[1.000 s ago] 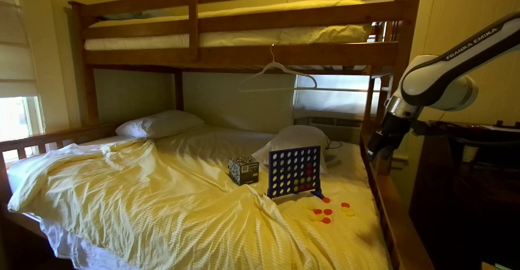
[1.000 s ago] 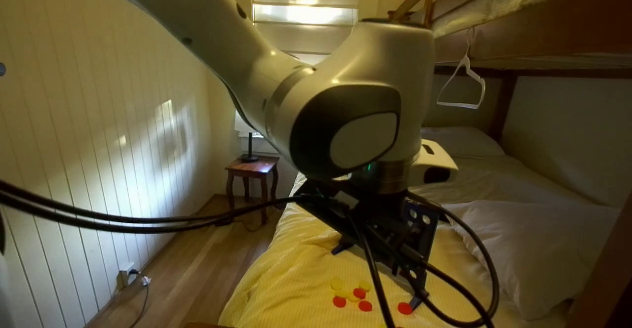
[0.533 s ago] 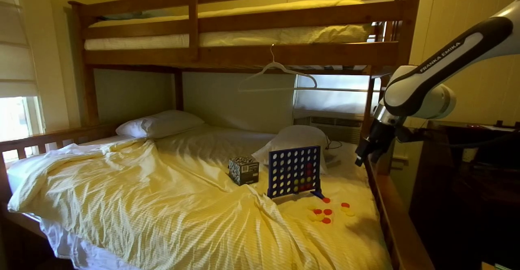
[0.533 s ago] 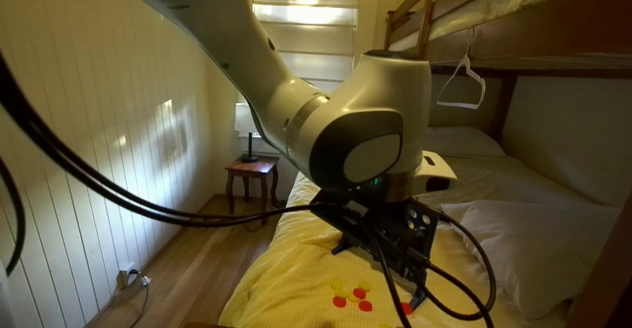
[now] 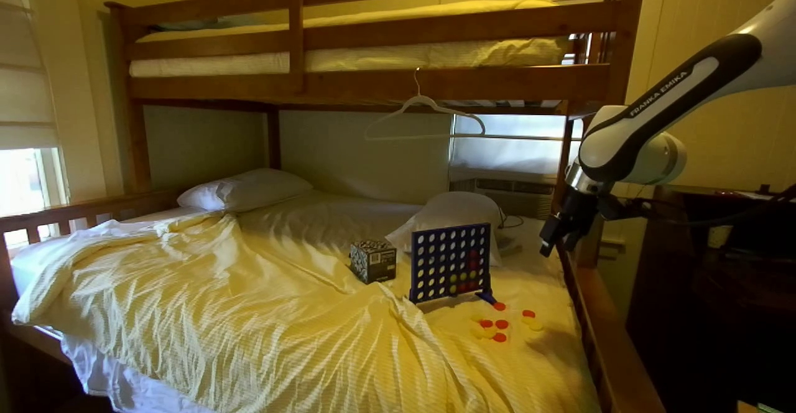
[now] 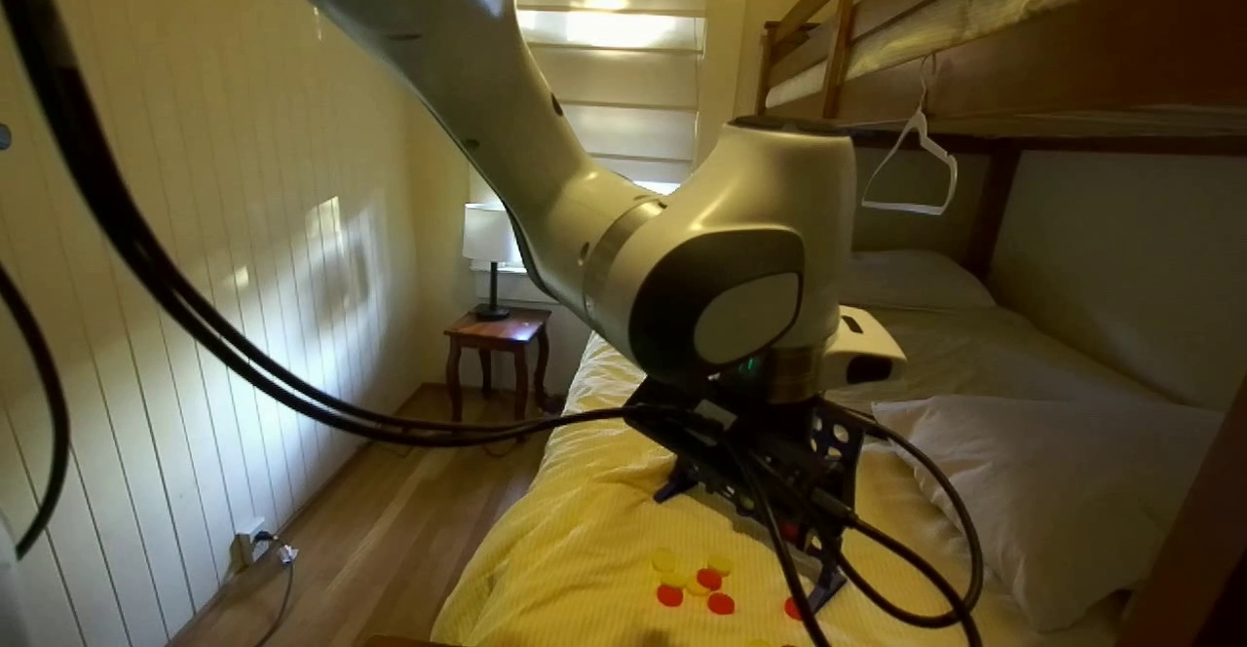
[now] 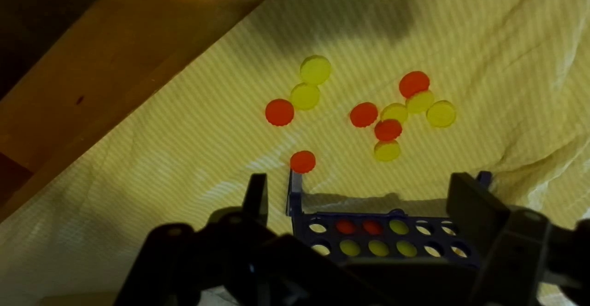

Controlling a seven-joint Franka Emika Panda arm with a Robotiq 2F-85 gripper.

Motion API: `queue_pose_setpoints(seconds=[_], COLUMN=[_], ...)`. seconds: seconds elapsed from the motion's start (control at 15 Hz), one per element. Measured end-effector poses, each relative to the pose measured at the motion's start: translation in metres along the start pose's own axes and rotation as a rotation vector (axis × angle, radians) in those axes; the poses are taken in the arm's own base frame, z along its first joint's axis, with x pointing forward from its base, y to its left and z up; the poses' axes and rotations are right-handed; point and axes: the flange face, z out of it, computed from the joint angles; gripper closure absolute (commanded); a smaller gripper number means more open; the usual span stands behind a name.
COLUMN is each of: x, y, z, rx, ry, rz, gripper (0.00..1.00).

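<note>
My gripper (image 5: 556, 246) hangs above the bed's right edge, open and holding nothing. In the wrist view the gripper (image 7: 358, 177) has its fingers wide apart, with bedspread and part of a blue game rack (image 7: 389, 239) seen between them. That upright rack (image 5: 451, 260) stands on the yellow bedspread, left of the gripper, with red and yellow discs in its lower slots. Several loose discs lie flat before it, among them a red disc (image 7: 303, 161) at the rack's foot. The arm hides most of the rack (image 6: 840, 452) in an exterior view.
A patterned box (image 5: 373, 261) sits left of the rack, and a pillow (image 5: 460, 211) lies behind it. A wooden bed rail (image 5: 612, 344) runs along the right edge. Overhead, a white hanger (image 5: 420, 98) hangs from the upper bunk (image 5: 360, 83). Black cables (image 6: 429, 437) trail off the arm.
The arm has come lower and moved over the bed's edge towards the rack, slowing in the last half second. The rack and loose discs have stayed where they were.
</note>
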Motion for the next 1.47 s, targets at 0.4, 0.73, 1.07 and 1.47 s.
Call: queue_pose_setpoints(seconds=[0.4,0.73,1.07,1.47], x=[0.000,0.008,0.024,0.046], y=[0.000,0.000,0.000,0.006], z=[0.002,0.019,0.043,0.079], rx=[-0.003,-0.027,-0.060,-0.105], ry=[-0.004,-0.038,-0.075,-0.100], rz=[0.011,0.064,0.090,0.111], gripper=[0.00,0.00,0.00,0.00])
